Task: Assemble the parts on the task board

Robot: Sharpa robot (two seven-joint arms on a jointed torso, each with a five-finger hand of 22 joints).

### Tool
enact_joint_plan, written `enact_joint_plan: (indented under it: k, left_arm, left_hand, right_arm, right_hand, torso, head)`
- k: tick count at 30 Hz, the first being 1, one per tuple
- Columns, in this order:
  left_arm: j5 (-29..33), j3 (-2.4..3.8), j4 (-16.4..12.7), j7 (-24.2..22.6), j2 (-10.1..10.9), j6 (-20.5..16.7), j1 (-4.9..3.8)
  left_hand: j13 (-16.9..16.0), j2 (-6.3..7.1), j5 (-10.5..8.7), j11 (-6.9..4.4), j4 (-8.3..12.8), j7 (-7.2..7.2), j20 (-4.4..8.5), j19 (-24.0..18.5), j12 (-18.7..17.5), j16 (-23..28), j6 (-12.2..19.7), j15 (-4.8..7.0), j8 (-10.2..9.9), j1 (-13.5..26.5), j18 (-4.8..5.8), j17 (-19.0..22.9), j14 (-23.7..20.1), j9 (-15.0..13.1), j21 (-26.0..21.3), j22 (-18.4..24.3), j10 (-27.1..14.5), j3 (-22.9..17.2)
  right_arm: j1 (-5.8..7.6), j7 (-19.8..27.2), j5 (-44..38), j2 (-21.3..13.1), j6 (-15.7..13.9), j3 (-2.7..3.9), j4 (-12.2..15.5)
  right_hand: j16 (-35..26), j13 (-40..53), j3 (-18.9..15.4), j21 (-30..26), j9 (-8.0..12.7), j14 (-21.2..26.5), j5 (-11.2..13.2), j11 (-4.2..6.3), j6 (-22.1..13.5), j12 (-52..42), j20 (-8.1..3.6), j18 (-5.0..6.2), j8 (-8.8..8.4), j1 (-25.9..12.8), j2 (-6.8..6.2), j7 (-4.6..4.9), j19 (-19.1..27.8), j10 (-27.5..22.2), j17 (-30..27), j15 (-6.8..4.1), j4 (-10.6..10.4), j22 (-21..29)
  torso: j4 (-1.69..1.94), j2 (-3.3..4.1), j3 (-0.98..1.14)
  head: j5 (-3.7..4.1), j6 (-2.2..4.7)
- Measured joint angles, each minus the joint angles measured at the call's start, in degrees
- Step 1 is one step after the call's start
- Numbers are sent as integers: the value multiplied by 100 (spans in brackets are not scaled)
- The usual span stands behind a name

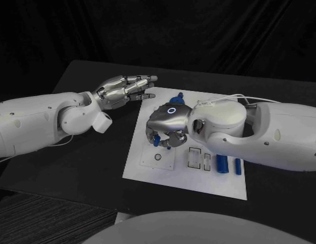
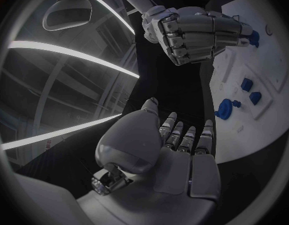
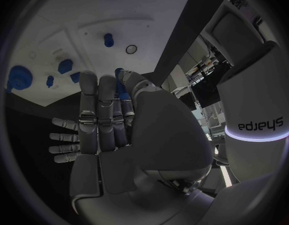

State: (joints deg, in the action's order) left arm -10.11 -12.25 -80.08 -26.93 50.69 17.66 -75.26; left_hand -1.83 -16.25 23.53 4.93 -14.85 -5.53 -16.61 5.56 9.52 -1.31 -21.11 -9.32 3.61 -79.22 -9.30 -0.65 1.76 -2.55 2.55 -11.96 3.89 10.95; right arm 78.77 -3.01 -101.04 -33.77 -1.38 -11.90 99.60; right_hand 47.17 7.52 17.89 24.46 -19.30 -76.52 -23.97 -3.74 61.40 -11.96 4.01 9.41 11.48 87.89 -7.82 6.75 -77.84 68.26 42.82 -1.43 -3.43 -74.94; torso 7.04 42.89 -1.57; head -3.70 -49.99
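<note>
Nearest to us on the white task board [image 1: 174,179] lie two blue rod-shaped parts [image 1: 230,165], side by side and just apart, their long axes running from the near edge toward the far edge. Beside them we see two pale rectangular slots [image 1: 199,158] and, further toward our left arm's side, a round recess [image 1: 159,157]. The board itself is a flat white plate, longer near-to-far than across, lying on the black table [image 1: 84,162].

Above the board's middle hangs our right hand [image 1: 165,133], fingers curled downward. In the right wrist view a slim blue part [image 3: 121,87] shows between its thumb and fingers, standing roughly along the fingers; it looks pinched there, so we take the hand to be holding it. In the head view a bit of blue [image 1: 156,142] shows under the fingers.

The right wrist view also shows more blue parts on the board: a small peg [image 3: 109,39], angular blocks [image 3: 65,66] and a round knob [image 3: 18,77].

Farther off, at the board's far left corner, our left hand [image 1: 125,90] hovers over the table, fingers straight and close together, holding nothing. Behind the right hand a blue piece [image 1: 177,96] stands at the board's far edge.
</note>
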Motion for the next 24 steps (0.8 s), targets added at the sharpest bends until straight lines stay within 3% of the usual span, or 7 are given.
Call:
enact_joint_plan:
  k: [2, 4, 14, 19, 24]
  left_arm:
    - [0, 0, 1, 0, 0, -9, 0]
    - [0, 0, 5, 0, 0, -15, 0]
    - [0, 1, 19, 1, -3, -28, 0]
    - [0, 0, 24, 4, -7, -27, 0]
    - [0, 0, 28, 9, -7, -27, 1]
  left_hand:
    - [0, 0, 0, 0, 0, 0, 0, 0, 0, 0, 0, 0, 0, 0, 0, 0, 0, -6, 0, -6, 0, 0]
    - [0, 0, 0, 0, 0, 0, 0, 0, 0, 0, 0, 0, 22, 0, 1, 0, 0, -5, 0, -6, 0, 0]
    - [1, 0, 0, 0, -16, 0, 0, 0, 0, 0, 0, 0, 22, 0, 0, -5, 0, -6, 0, -15, 0, -16]
    - [1, 0, 0, 0, -16, -20, 0, 0, 0, 0, -20, 0, 22, 0, 0, -4, 0, -5, 0, -21, 0, -16]
    - [1, 0, 0, 0, -16, -20, 0, 0, 0, 0, -20, 0, 22, 0, 0, -4, 0, -5, 0, -21, 0, -16]
  right_arm:
    - [-69, 8, -109, 76, 1, 1, -42]
    - [-132, 18, -213, 126, 1, 1, -65]
    - [-298, 26, -564, 158, -5, 1, -113]
    - [-367, 26, -693, 146, -12, 2, -116]
    - [-436, 25, -802, 98, -17, 2, -95]
  right_hand:
    - [312, 0, 15, 307, 0, -115, -20, 0, 12, 21, 5, -5, -27, -16, 10, 12, -55, 0, 292, 0, 16, 0]
    - [503, 0, 25, 483, 3, -165, -21, -1, 21, 34, 0, -97, -46, -72, 6, 20, -79, 0, 464, 4, 37, 0]
    - [660, 4, 47, 727, 6, -184, -22, -11, 20, 67, -1, -98, -86, -145, 5, 21, -120, 11, 626, -15, 27, 1]
    - [696, 14, 63, 799, 6, -184, -21, -11, 20, 77, -1, -97, -86, -160, -11, 20, -120, 11, 663, -15, 44, 1]
    - [696, 20, 64, 820, 6, -184, -21, -11, 20, 78, 0, -97, -92, -160, -11, 20, -120, 11, 663, -15, 44, 2]
  torso:
    - [18, 0, 0]
    - [33, 0, -2]
    - [109, 2, -21]
    - [108, 7, -25]
    - [81, 7, -24]
  head:
    - [12, 0]
    - [23, 0]
    - [96, 0]
    - [99, 0]
    - [58, 0]
